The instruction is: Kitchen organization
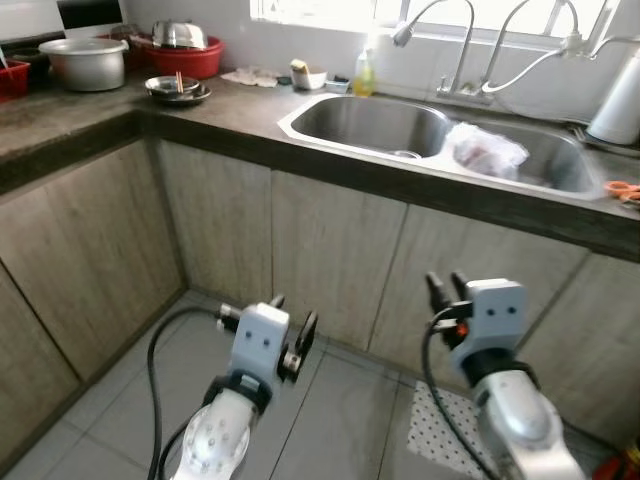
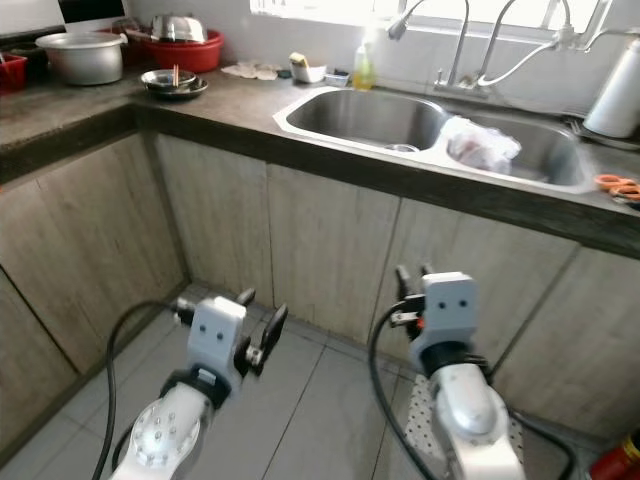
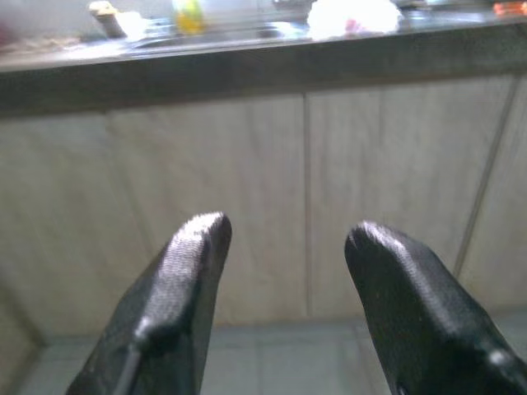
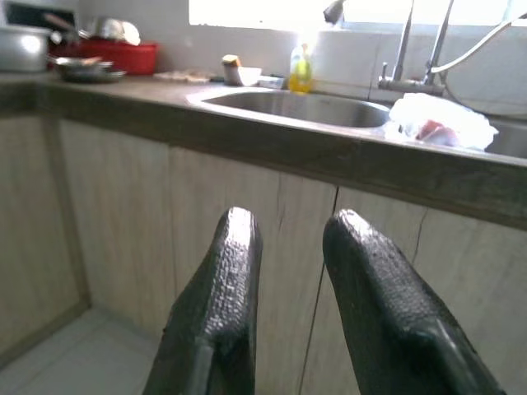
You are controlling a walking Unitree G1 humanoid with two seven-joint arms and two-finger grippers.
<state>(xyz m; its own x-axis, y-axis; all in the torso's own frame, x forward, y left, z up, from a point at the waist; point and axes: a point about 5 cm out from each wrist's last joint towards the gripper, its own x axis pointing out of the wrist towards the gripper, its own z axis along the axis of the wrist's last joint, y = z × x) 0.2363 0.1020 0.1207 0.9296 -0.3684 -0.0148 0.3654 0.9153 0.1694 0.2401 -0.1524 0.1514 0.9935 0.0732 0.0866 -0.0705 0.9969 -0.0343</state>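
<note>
Both arms are held low in front of the wooden cabinet doors (image 1: 330, 250), below the dark countertop (image 1: 240, 110). My left gripper (image 1: 292, 318) is open and holds nothing; in its wrist view its fingertips (image 3: 202, 239) stand wide apart. My right gripper (image 1: 447, 290) points up toward the counter edge, open by a narrow gap and empty, as seen in its wrist view (image 4: 288, 222). On the counter lies a double steel sink (image 1: 300, 118). A white plastic bag (image 1: 487, 152) sits in its right basin. Stacked steel bowls with chopsticks (image 1: 177, 90) stand at the counter's left.
A steel pot (image 1: 88, 63) and a red basin (image 1: 190, 60) stand at the far left. A yellow soap bottle (image 1: 364, 75) and a small cup (image 1: 301, 75) are behind the sink. A metal kettle (image 1: 620, 100) and orange scissors (image 1: 622, 189) are right. A dotted mat (image 1: 440, 425) covers some floor.
</note>
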